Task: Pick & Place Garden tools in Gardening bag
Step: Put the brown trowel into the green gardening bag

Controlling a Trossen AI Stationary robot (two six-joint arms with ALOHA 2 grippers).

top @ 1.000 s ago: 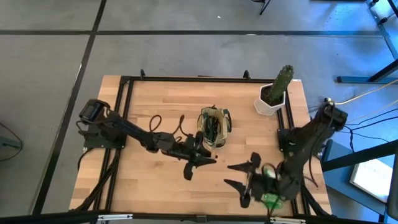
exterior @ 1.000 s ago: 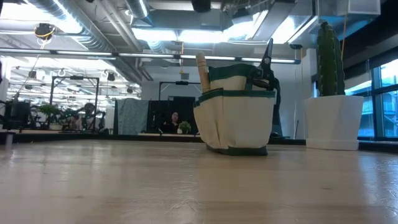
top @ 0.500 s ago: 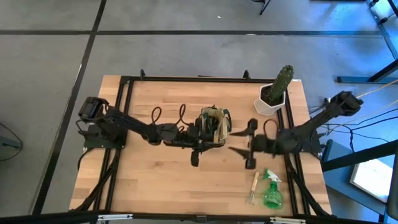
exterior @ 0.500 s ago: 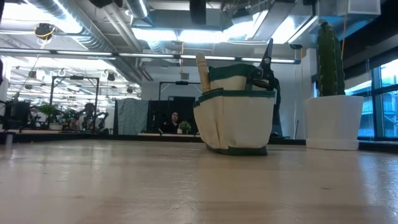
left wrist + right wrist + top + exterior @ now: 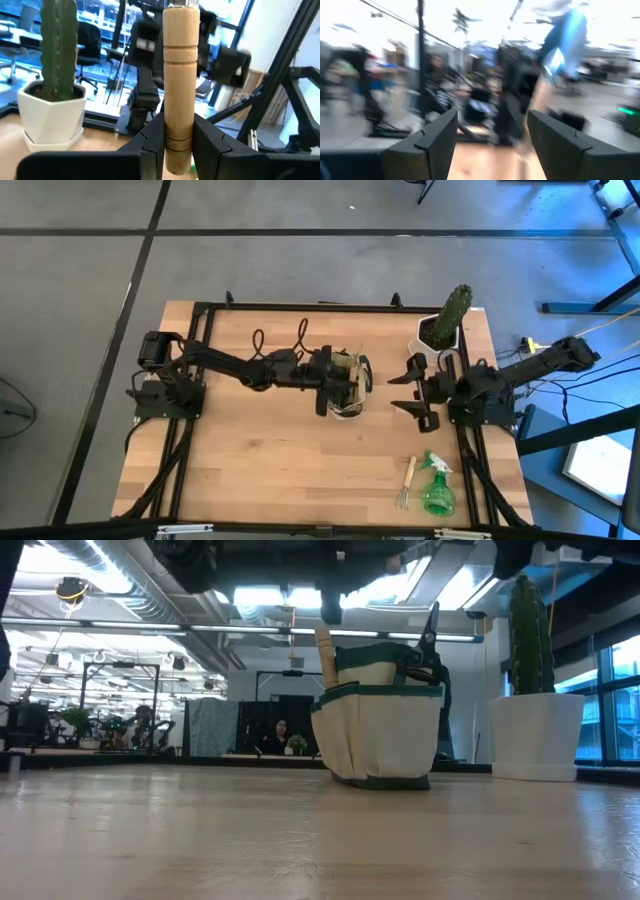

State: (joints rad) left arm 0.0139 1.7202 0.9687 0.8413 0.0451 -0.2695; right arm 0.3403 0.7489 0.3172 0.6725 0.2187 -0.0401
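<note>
The olive and beige gardening bag [image 5: 356,372] [image 5: 380,730] stands on its base mid-table. Black pruners [image 5: 430,635] and a wooden handle [image 5: 324,650] stick up out of it. My left gripper [image 5: 333,386] [image 5: 181,146] hovers over the bag's open top, shut on a wooden-handled tool [image 5: 181,75]. My right gripper [image 5: 408,392] [image 5: 492,145] hangs open to the right of the bag with nothing between its fingers. A wooden-handled hand fork [image 5: 407,480] and a green spray bottle [image 5: 437,491] lie flat near the front right corner. My left gripper pinches the wooden handle between its two fingers [image 5: 152,146], low on the handle just above its rounded end [image 5: 178,167]. The fingers reach in level, from the table's left, and lie across the handle. The tool stands upright, lifted clear of the table, with most of its handle above the fingers.
A cactus in a white hexagonal pot [image 5: 440,330] [image 5: 535,735] [image 5: 50,112] stands at the far right, close behind my right gripper. Black frame rails [image 5: 205,360] run along the table's left, right and far sides. Bare wood [image 5: 260,470] lies in front of the bag.
My left gripper has carried the wooden-handled tool toward the far edge, from in front of the bag to over its open top. My right gripper, open throughout, has drawn away from the fork and spray bottle toward the far edge, rolling as it went.
</note>
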